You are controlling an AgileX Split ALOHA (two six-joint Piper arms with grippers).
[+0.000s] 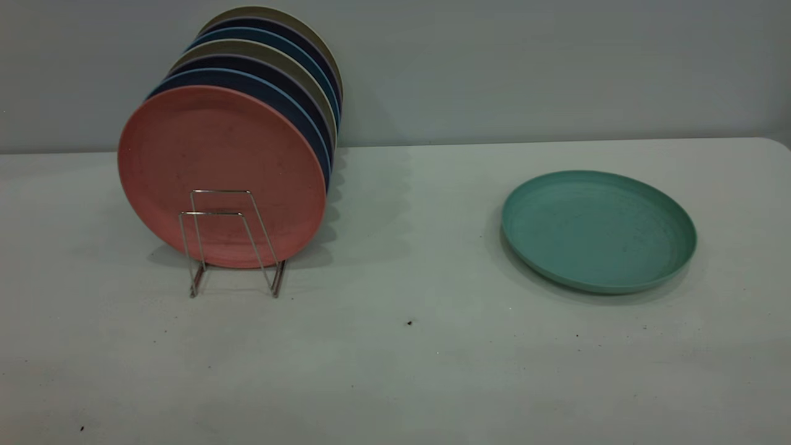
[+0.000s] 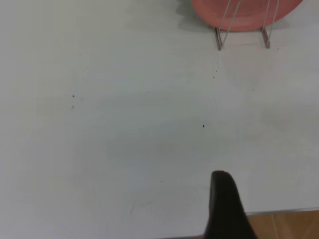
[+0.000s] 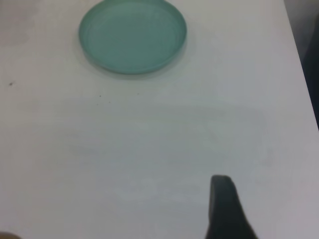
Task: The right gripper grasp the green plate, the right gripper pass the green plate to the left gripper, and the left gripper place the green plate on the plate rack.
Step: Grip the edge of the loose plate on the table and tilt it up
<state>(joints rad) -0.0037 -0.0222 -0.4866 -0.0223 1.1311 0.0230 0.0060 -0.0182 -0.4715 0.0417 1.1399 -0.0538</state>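
Only one dark tapered finger of the right gripper shows above the pale matte table, well apart from the green plate, so its state cannot be told; the same holds for the left gripper. The round, low-rimmed plate lies flat, well apart from the thin wire plate rack, where a salmon-pink plate fronts upright plates.
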